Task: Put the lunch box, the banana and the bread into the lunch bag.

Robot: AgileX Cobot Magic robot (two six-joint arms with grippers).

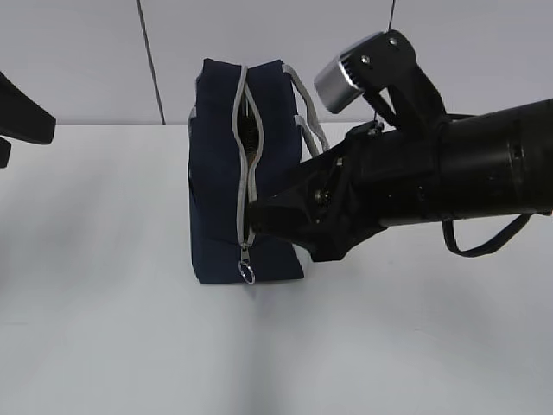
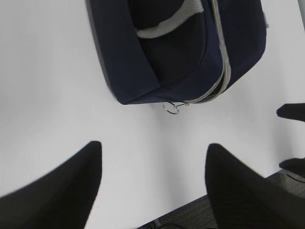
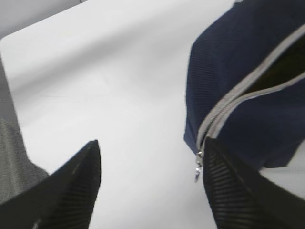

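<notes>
The lunch bag [image 1: 220,173] stands upright mid-surface [image 1: 104,328], zipper [image 1: 243,156] parted, with the right end effector [image 3: 150,183] spread wide and empty at its opening, the left end effector [image 2: 152,183] likewise wide and empty nearby, the ring pull [image 2: 171,109] dangling low.

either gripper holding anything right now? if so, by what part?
Nothing held. Left gripper and right gripper both stand open over the white table, near the navy-blue fabric lunch bag with its grey zipper.
</notes>
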